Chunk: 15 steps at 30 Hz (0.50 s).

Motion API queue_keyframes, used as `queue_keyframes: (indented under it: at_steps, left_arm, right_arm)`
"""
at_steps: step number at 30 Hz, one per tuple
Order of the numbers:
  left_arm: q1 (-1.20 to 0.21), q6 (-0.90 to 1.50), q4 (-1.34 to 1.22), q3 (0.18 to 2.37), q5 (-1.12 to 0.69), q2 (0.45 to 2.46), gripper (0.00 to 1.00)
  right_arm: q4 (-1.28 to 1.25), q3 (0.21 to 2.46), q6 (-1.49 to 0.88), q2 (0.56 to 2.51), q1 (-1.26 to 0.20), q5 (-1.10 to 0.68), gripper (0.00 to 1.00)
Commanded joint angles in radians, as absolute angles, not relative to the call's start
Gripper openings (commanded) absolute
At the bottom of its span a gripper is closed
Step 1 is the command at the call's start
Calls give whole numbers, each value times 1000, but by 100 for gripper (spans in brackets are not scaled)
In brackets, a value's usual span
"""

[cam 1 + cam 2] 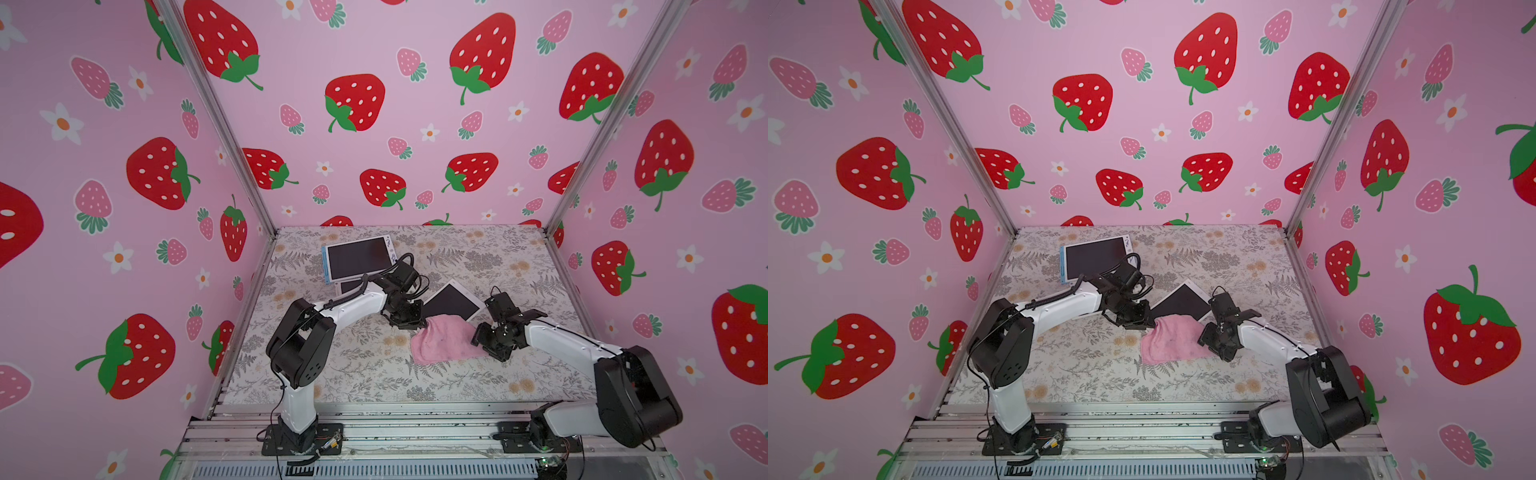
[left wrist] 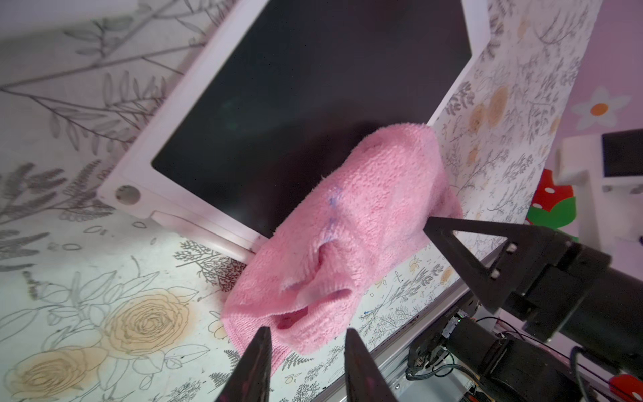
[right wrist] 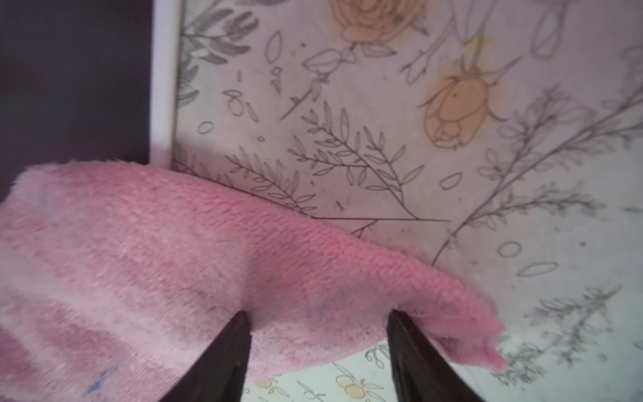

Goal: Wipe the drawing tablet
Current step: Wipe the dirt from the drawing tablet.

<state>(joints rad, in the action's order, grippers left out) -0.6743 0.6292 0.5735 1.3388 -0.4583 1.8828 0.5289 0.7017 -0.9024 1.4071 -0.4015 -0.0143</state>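
The drawing tablet (image 1: 451,300) (image 1: 1181,302), white-framed with a dark screen (image 2: 295,104), lies tilted mid-table. A pink cloth (image 1: 444,343) (image 1: 1173,338) (image 2: 365,209) (image 3: 139,243) covers its near corner and spills onto the table. My left gripper (image 1: 409,322) (image 1: 1142,322) (image 2: 307,330) is open at the cloth's left edge, its tips astride a fold without pinching it. My right gripper (image 1: 480,336) (image 1: 1206,334) (image 3: 319,313) is open at the cloth's right side. Both of its tips press down into the pile. The tablet's frame (image 3: 161,87) shows just beyond.
Another tablet (image 1: 357,257) (image 1: 1094,257), with a blue edge, rests on a white one (image 1: 347,286) at the back left, close behind my left arm. Strawberry-print walls close in three sides. An aluminium rail (image 1: 415,428) runs along the table's front edge.
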Motion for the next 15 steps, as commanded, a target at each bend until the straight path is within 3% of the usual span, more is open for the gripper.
queue_keyframes:
  at_steps: [1, 2, 3, 5, 9, 15]
  left_arm:
    - [-702, 638, 573, 1312, -464, 1944, 31]
    - [-710, 639, 564, 1299, -451, 1952, 26]
    - [-712, 642, 554, 1290, -447, 1957, 23]
    - [-712, 659, 514, 1256, -450, 1952, 17]
    - [-722, 686, 450, 1218, -469, 1939, 12]
    - [-727, 728, 376, 1172, -489, 1938, 10]
  right_arm:
    - [495, 670, -886, 1468, -396, -49, 37]
    - [486, 669, -885, 1449, -396, -49, 22]
    - [482, 670, -879, 1423, -399, -48, 12]
    - [468, 678, -855, 1331, -428, -26, 1]
    - [412, 731, -811, 1256, -551, -35, 0]
    - [272, 837, -864, 1442, -738, -93, 0]
